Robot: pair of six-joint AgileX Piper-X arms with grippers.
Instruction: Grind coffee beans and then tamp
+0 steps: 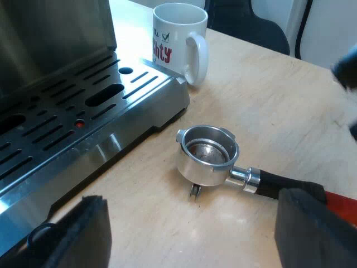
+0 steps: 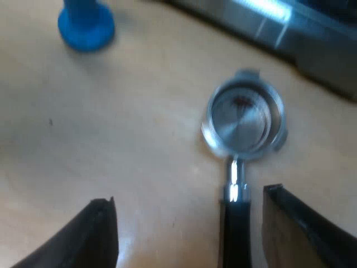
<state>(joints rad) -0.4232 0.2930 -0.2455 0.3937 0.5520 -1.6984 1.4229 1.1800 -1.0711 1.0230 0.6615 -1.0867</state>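
Nearest: right pincer (image 2: pixel 189 198) gaping wide, gripping nothing; dark handle (image 2: pixel 237 234) lies between its fingers, touching neither. Holder (image 2: pixel 244 114) rests on table (image 2: pixel 111 139), long axis 6-to-12 from this pincer, basket end at 12, mouth up, only brown trace inside. Left pincer (image 1: pixel 195 196) likewise wide apart, empty; basket at its 12, handle trailing toward 3, red end (image 1: pixel 341 207) beside one finger. Right arm looks better lined up for grasp. Farther: blue tamper (image 2: pixel 86 25) at right pincer's 11, machine (image 2: pixel 279 17) beyond basket, mug (image 1: pixel 179 39) beside machine's tray.
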